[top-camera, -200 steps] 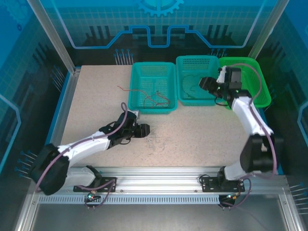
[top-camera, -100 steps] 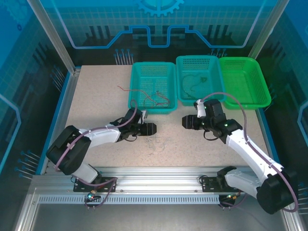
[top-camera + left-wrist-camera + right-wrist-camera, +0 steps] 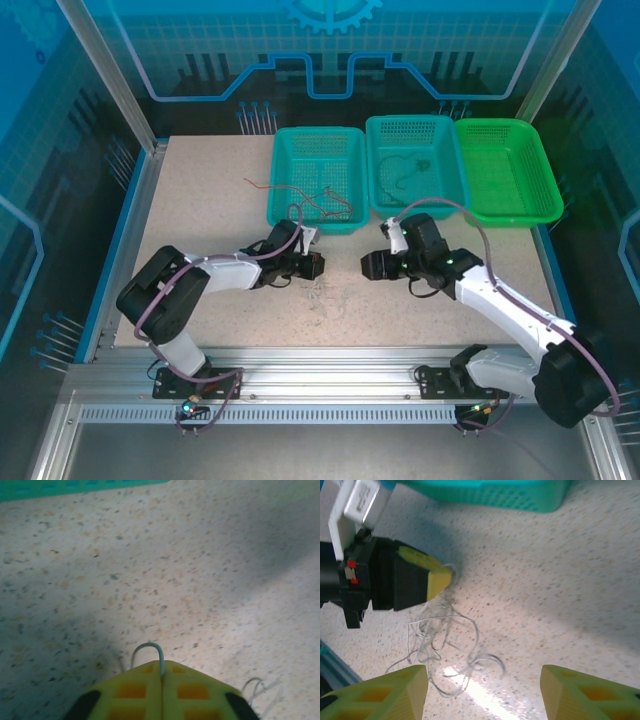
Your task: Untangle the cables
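Note:
A tangle of pale whitish cables [image 3: 442,640] lies on the speckled table, faint in the top view [image 3: 327,290]. My left gripper [image 3: 161,667] is shut on a loop of one pale cable [image 3: 149,647] at the tangle's edge. The same gripper appears in the top view [image 3: 313,266] and in the right wrist view [image 3: 439,577]. My right gripper [image 3: 482,680] hangs open above the table, to the right of the tangle; from above it [image 3: 372,266] faces the left gripper. Red cables [image 3: 330,205] lie in the left teal basket. A dark cable [image 3: 400,175] lies in the middle basket.
Three baskets stand in a row at the back: a left teal one [image 3: 283,195], a middle teal one [image 3: 372,165] and a green one [image 3: 545,190]. The end of a red cable [image 3: 258,183] hangs out over the left rim of the left basket. The left basket's wall [image 3: 485,495] is close behind the grippers.
The left gripper has moved right to the tangle and shut on a pale cable. The right arm has swung from the baskets down to the table, facing the left gripper.

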